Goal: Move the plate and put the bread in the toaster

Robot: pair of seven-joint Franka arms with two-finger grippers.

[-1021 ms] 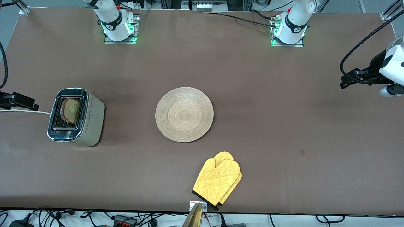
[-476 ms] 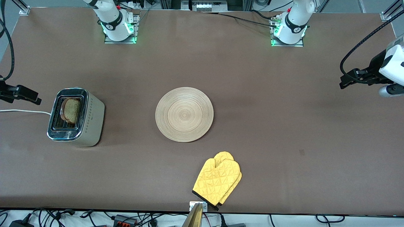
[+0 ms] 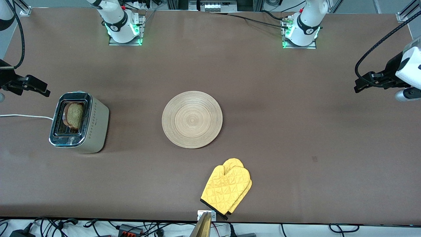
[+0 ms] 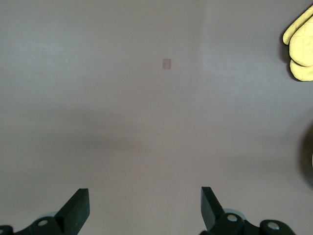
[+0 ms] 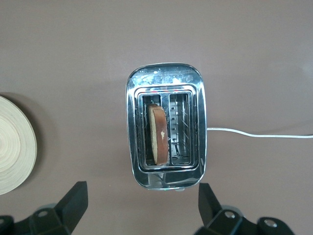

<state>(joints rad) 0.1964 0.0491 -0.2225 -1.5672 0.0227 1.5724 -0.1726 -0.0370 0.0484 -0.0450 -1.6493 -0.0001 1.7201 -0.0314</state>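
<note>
The toaster (image 3: 96,125) stands at the right arm's end of the table, chrome top up. The bread (image 3: 74,115) stands upright in one of its slots; the other slot is empty. The right wrist view shows the toaster (image 5: 164,74) and the bread (image 5: 159,135) from above. The plate (image 3: 192,119) lies bare at the table's middle, and its edge shows in the right wrist view (image 5: 13,143). My right gripper (image 3: 38,87) hangs open and empty over the table beside the toaster (image 5: 142,197). My left gripper (image 3: 360,85) waits open and empty over the left arm's end (image 4: 145,200).
A yellow oven mitt (image 3: 227,189) lies near the table's front edge, nearer the camera than the plate; it shows in the left wrist view (image 4: 299,49). The toaster's white cord (image 3: 23,115) runs off the right arm's end of the table. A small mark (image 3: 314,159) is on the tabletop.
My right gripper has drawn away from the toaster's cord toward the robots' bases, still open. The bread, toaster, plate and left arm have not moved.
</note>
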